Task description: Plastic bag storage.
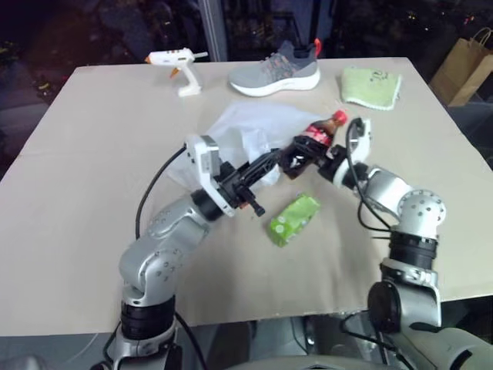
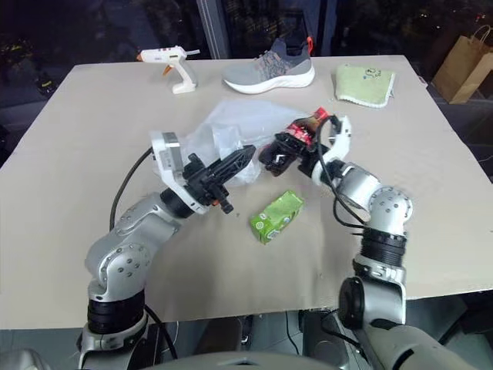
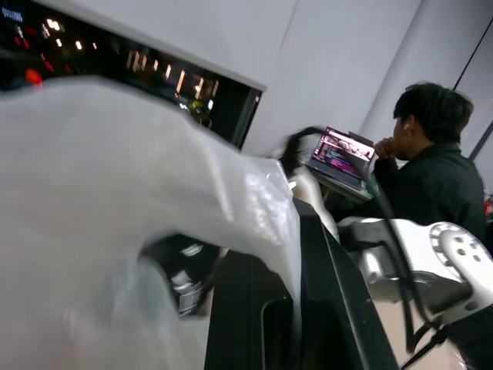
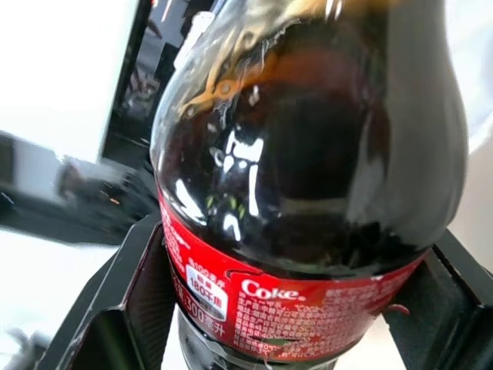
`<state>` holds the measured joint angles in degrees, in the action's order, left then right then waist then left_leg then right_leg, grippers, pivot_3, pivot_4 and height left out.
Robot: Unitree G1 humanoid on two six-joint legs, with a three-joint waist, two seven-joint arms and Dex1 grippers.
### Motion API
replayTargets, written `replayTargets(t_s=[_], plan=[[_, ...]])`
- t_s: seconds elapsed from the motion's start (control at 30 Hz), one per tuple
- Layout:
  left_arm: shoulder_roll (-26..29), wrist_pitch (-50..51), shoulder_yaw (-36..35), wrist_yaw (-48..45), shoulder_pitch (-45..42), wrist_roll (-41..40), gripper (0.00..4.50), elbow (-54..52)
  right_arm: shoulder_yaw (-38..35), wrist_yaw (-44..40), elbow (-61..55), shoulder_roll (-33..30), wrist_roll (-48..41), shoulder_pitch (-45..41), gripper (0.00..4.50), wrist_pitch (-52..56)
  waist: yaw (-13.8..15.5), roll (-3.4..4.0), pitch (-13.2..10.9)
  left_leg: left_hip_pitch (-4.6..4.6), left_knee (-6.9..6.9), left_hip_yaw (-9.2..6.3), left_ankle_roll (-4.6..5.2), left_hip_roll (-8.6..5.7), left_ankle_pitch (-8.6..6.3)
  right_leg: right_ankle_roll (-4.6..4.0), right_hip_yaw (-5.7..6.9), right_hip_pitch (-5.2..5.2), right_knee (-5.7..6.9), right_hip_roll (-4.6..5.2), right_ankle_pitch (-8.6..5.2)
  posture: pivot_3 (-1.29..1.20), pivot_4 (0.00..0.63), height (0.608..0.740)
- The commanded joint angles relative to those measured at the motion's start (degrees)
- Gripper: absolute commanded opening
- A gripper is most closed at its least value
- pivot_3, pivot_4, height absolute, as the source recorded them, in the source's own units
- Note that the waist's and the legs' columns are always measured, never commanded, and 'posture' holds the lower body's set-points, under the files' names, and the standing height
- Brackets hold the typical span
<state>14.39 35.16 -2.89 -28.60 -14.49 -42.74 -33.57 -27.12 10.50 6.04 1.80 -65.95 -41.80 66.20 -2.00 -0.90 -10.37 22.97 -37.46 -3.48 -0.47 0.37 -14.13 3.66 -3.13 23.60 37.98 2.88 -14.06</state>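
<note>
Two tools: both at centre of the head views, tips almost meeting over the surface (image 1: 77, 231).
Left tool (image 1: 266, 163): pressed together, pinching an edge of the plastic bag (image 1: 246, 127); film drapes over its fingers (image 3: 308, 308) in the left wrist view.
Right tool (image 1: 296, 158): spread wide around a cola bottle (image 1: 320, 132), red label seated between its two fingers in the right wrist view.
Bag location: centre of frame, just above the tools, crumpled and partly lifted off the surface, below the grey shoe (image 1: 277, 71).
Key relation: bag lies up and left of the bottle; bottle's long axis runs from lower left to upper right, base end toward the held bag edge, cap away. Left arm is the one on the bag; right arm brings the bottle.
Step, my read: holding the bag mouth up so the bottle goes in base first. Mouth opening not clearly visible.
Other items: green carton (image 1: 293, 219) below the tools, glue gun (image 1: 179, 65) upper left, green cloth (image 1: 370, 85) upper right, brown paper bag (image 1: 464, 68) far right.
</note>
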Motion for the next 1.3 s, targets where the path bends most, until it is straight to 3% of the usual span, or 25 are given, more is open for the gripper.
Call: replayTargets(t_s=[0.03,0.17,0.3,0.6,0.73,0.83,1.0,1.3], plan=[[2.61,-4.05,2.02,-1.97,3.11,3.55,0.00,-3.69,-2.64,6.20,1.09,0.35,-8.89,-2.62,3.09,3.04,-0.02,0.01,0.00,0.00,0.02,-0.01,0.00,0.01,0.00,0.00,0.02,0.00,-0.01,-0.02,0.00,0.00,0.150,0.740],[2.39,-8.02,2.49,-1.89,4.44,5.69,0.00,-2.85,-3.31,11.92,1.19,0.81,-14.38,-2.30,3.09,2.67,-0.28,0.01,-0.01,0.00,0.04,0.00,0.01,0.02,0.00,-0.01,0.01,0.01,-0.01,-0.03,-0.01,0.00,0.150,0.740],[1.53,-11.38,3.16,-0.85,4.54,8.57,0.00,-1.58,-3.38,13.01,-1.84,-2.86,-19.90,-0.28,3.09,3.13,-0.23,0.01,-0.01,-0.01,0.04,0.00,0.02,0.03,-0.01,0.00,0.00,0.00,0.00,-0.06,-0.01,0.00,0.150,0.740],[4.08,-8.59,-3.42,-4.30,12.93,-3.24,0.00,-1.81,2.00,13.47,-6.57,-9.95,-23.68,7.30,3.09,3.58,-0.85,0.07,-0.03,-0.05,0.10,0.06,0.03,0.16,-0.02,-0.01,-0.05,0.02,-0.06,-0.17,-0.02,0.00,0.150,0.740],[4.01,-10.87,-8.08,-5.58,14.19,-6.04,0.00,0.23,4.83,18.78,-6.93,-7.89,-31.67,10.27,3.09,1.29,-1.00,0.09,-0.01,-0.13,0.10,0.05,0.03,0.24,-0.02,-0.01,-0.06,0.00,0.00,-0.27,-0.02,0.00,0.150,0.740],[3.71,-12.54,-7.12,-7.23,14.88,-4.99,0.00,0.68,7.62,21.83,-5.73,-6.20,-34.80,9.95,3.09,-1.66,-1.16,0.09,-0.01,-0.10,0.10,0.07,0.03,0.23,-0.02,-0.01,-0.08,0.00,-0.03,-0.26,-0.02,0.00,0.150,0.740],[3.48,-13.57,-4.77,-9.88,16.62,-4.99,0.00,-0.47,10.13,23.60,-0.75,-2.08,-34.79,6.34,3.09,-6.63,-1.30,0.09,-0.01,-0.09,0.09,0.09,0.03,0.21,-0.02,0.00,-0.10,0.00,-0.05,-0.25,-0.02,0.00,0.150,0.740],[7.67,-17.54,-0.67,-17.56,23.01,0.75,0.00,0.33,11.84,17.65,10.05,1.84,-29.28,-4.78,3.09,-9.81,-1.35,0.11,-0.02,-0.07,0.13,0.06,0.03,0.22,-0.02,-0.01,-0.06,0.01,-0.08,-0.25,-0.02,0.00,0.150,0.740]])
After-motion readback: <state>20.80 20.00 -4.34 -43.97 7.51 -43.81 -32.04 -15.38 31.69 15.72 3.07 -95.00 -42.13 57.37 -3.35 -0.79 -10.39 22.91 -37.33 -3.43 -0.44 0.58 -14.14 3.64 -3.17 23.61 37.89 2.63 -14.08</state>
